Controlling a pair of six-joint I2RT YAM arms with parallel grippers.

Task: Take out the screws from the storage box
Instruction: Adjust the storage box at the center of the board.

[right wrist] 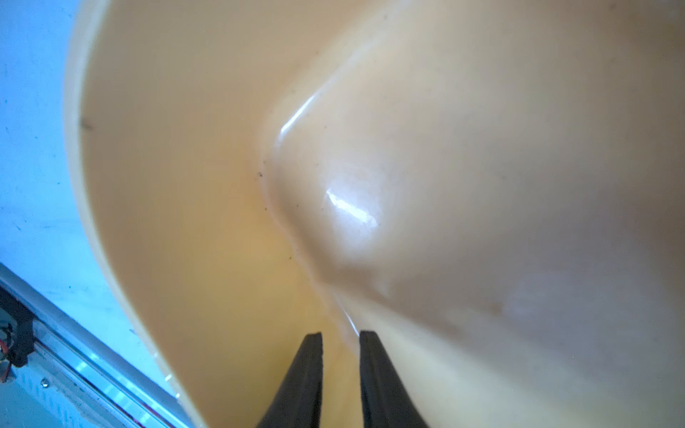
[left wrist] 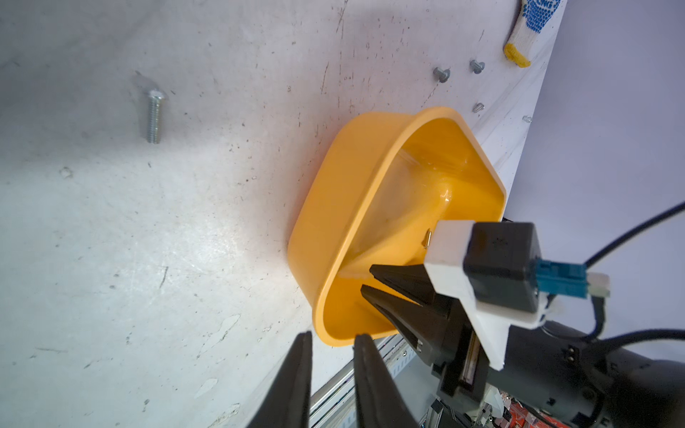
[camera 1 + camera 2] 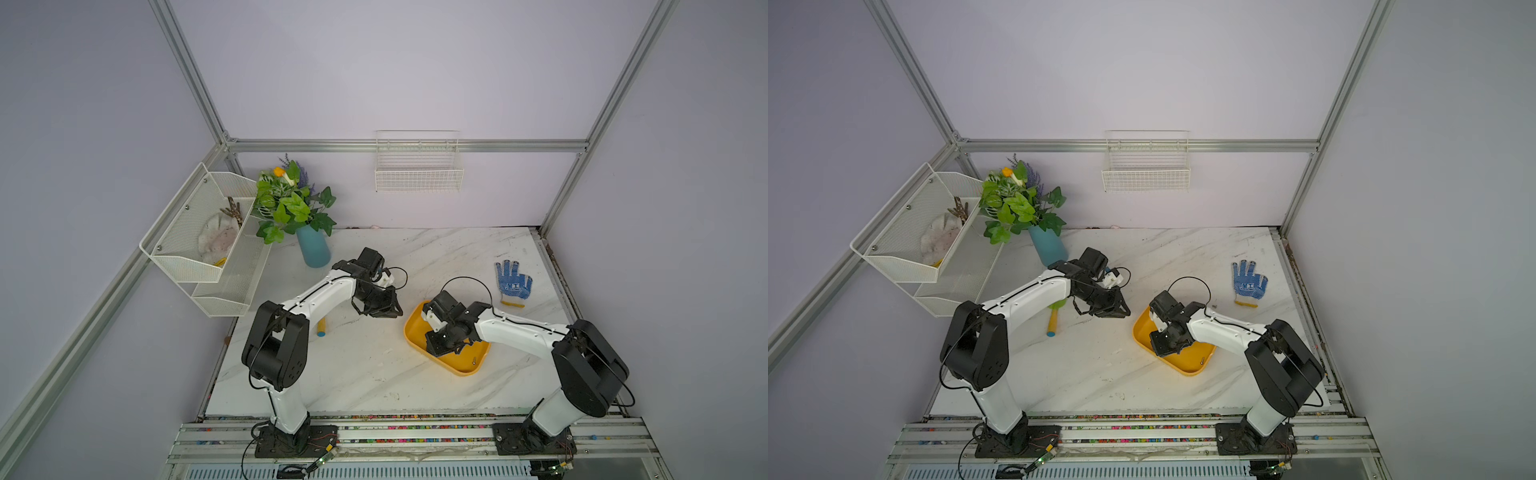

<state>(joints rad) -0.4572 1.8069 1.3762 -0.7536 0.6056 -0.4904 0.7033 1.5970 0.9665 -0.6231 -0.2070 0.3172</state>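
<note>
Box [image 2: 333, 207]: one screw [image 3: 474, 362] visible inside. Right gripper [image 1: 340, 333]: in box, slightly apart, empty. Left gripper [image 2: 329, 335]: near box, apart, empty.

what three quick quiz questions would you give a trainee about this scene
1. True or false: the right gripper reaches inside the yellow tub.
2. Where does the glove lie? A in the tub; B on the table; C in the right gripper.
3. In a top view, how many screws show on the tub's bare floor?

Key: 1 true; 2 B; 3 one.
</note>
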